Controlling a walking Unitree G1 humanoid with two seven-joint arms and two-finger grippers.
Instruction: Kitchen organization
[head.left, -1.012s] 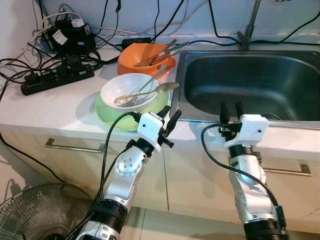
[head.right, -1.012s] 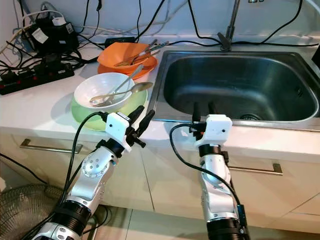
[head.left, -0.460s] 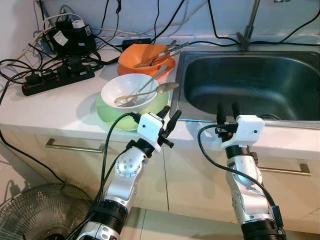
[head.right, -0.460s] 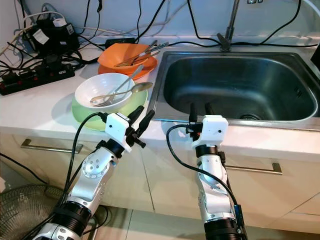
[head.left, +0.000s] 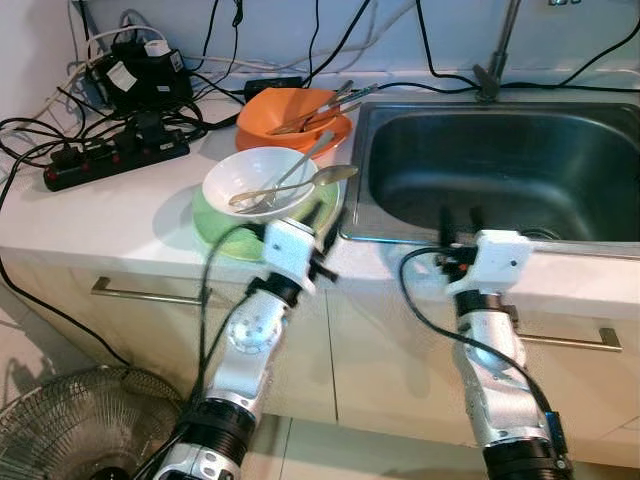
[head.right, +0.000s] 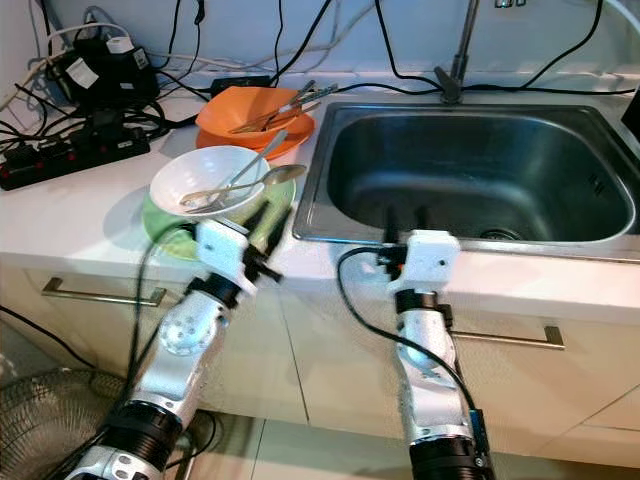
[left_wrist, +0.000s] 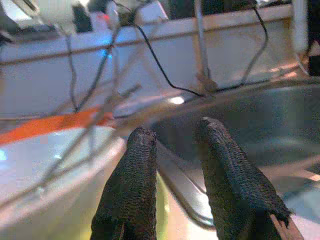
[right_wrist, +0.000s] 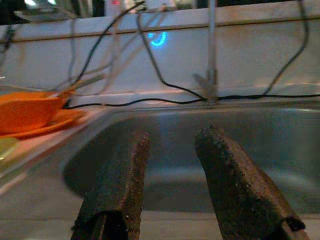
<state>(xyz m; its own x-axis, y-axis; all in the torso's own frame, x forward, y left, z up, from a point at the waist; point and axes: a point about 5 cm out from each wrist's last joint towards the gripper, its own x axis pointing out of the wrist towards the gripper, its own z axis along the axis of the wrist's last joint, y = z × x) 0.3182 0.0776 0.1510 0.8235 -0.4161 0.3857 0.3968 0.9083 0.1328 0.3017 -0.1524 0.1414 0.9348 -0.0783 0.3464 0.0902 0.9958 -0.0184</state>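
Where the bench (head.left: 120, 215) meets the sink (head.left: 500, 165), both grippers hover at the front edge. The left gripper (head.right: 268, 222) is blurred in the head views, its fingers (left_wrist: 135, 185) spread apart with nothing between them, reaching over the front rim of the green plate (head.left: 215, 225) near the sink's front left corner. On that plate sits a white bowl (head.left: 258, 180) holding two spoons (head.left: 295, 182), one with its handle toward the back of the bench, the other with its handle down in the bowl. Just behind it, against the sink's left edge, an orange bowl (head.left: 290, 115) on an orange plate carries more cutlery (head.left: 330, 103).

The right gripper (head.left: 460, 222) is poised over the sink's front rim, fingers (right_wrist: 227, 175) parted and empty, pointing into the steel basin. A tap (head.left: 497, 55) rises at the back edge of the sink.

At the bench's back left corner lie a black power strip (head.left: 110, 160) and a tangle of cables (head.left: 150, 75). A fan (head.left: 80, 425) stands on the floor below the left drawer.
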